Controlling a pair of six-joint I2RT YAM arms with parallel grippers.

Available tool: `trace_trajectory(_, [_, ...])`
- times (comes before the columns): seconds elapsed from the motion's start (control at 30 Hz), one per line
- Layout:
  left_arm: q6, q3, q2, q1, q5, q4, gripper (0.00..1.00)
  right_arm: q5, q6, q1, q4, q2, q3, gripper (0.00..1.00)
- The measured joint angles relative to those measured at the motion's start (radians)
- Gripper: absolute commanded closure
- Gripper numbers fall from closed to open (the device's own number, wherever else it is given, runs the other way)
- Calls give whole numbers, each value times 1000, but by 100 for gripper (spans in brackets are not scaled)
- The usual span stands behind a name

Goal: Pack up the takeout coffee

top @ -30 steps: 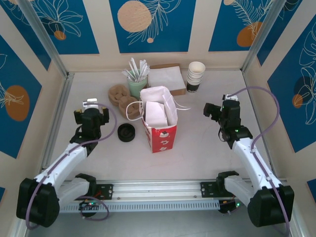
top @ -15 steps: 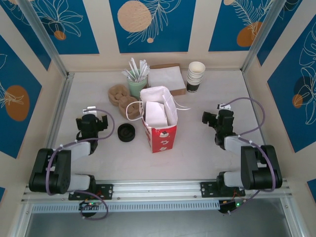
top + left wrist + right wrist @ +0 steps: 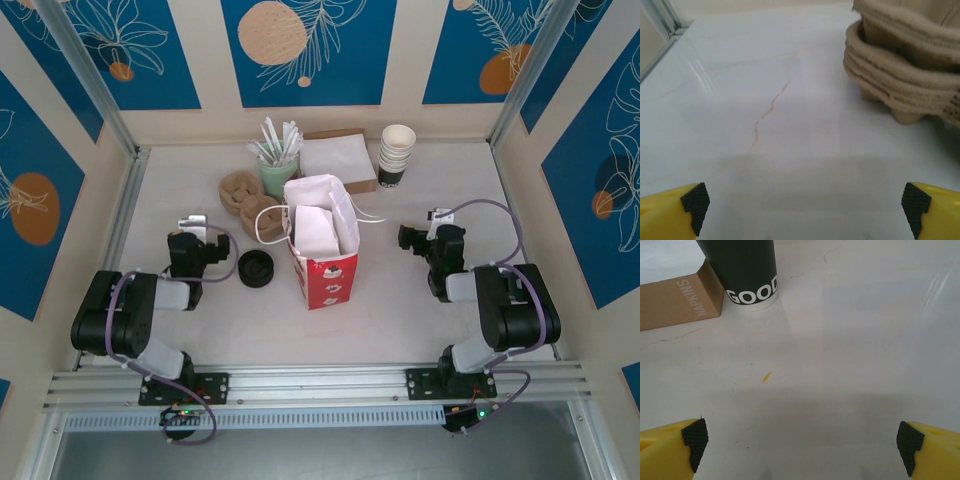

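Left gripper low over the white marbled tabletop, toward its left edge. Yellow jaws spread wide; holds nothing. Ahead and to the right, a stack of brown moulded-pulp cup carriers.

Right gripper toward the right edge, likewise fully open and empty. Faces a dark paper cup lettered GOOD, just beside a brown cardboard napkin box.

Near the tabletop's middle, an upright red-and-white paper bag, mouth open, with folded white paper showing inside. Just left of it, a low black stack of plastic lids. By the far edge, a pale green cup of white sticks.

Takeout coffee: cannot tell where it is.
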Motion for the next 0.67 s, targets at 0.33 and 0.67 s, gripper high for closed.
trace_trajectory(0.33, [10, 8, 0, 0, 3, 2, 0, -35, 0, -13, 6, 0, 0, 1])
trace_trajectory(0.67, [10, 8, 0, 0, 3, 1, 0, -40, 0, -14, 7, 0, 0, 1])
